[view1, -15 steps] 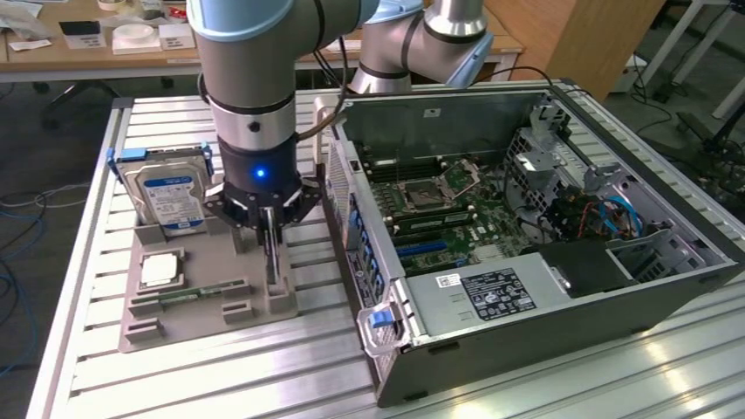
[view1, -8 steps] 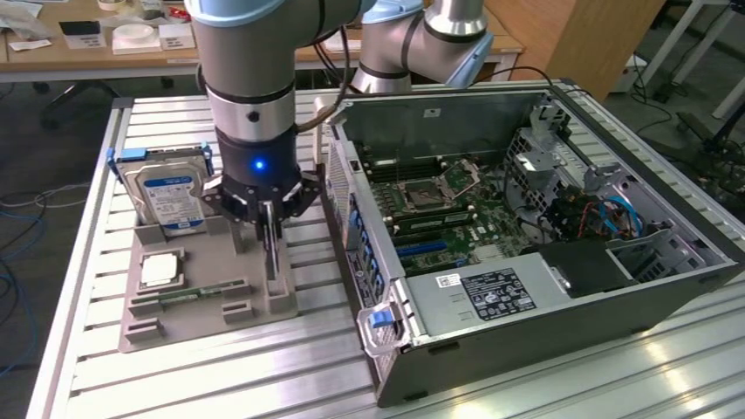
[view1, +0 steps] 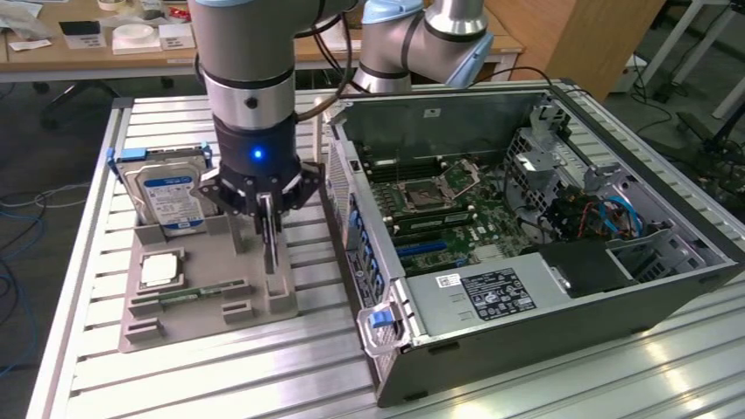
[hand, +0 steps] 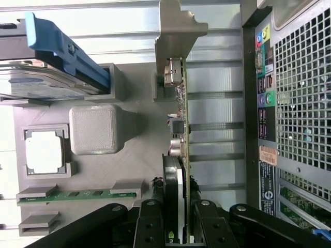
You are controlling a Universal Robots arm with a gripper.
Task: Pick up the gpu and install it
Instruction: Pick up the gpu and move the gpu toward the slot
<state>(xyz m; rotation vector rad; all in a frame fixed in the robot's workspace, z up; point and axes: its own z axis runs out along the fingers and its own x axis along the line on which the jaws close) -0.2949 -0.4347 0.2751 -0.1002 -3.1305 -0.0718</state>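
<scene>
While gripped, gpu (hand: 181,129) stands edgewise along case (hand: 302,103).

Pinching gpu (hand: 175,181) edge-on with claw (hand: 176,221), pads on both faces. Silver bracket (hand: 178,31) at gpu's far end. One side of gpu: gray holder (hand: 142,139) carrying memory stick (hand: 77,195), cpu (hand: 44,152), blue-framed hard drive (hand: 46,77). Other side: PC case (hand: 300,103).

Robotics lab: an industrial robot arm (view1: 250,78) over a slatted aluminium desk (view1: 233,384); on it an opened computer tower (view1: 466,113) and a grey parts fixture (view1: 174,327); behind, a cluttered wooden desk (view1: 70,61); loose cables (view1: 26,208) on the floor.
</scene>
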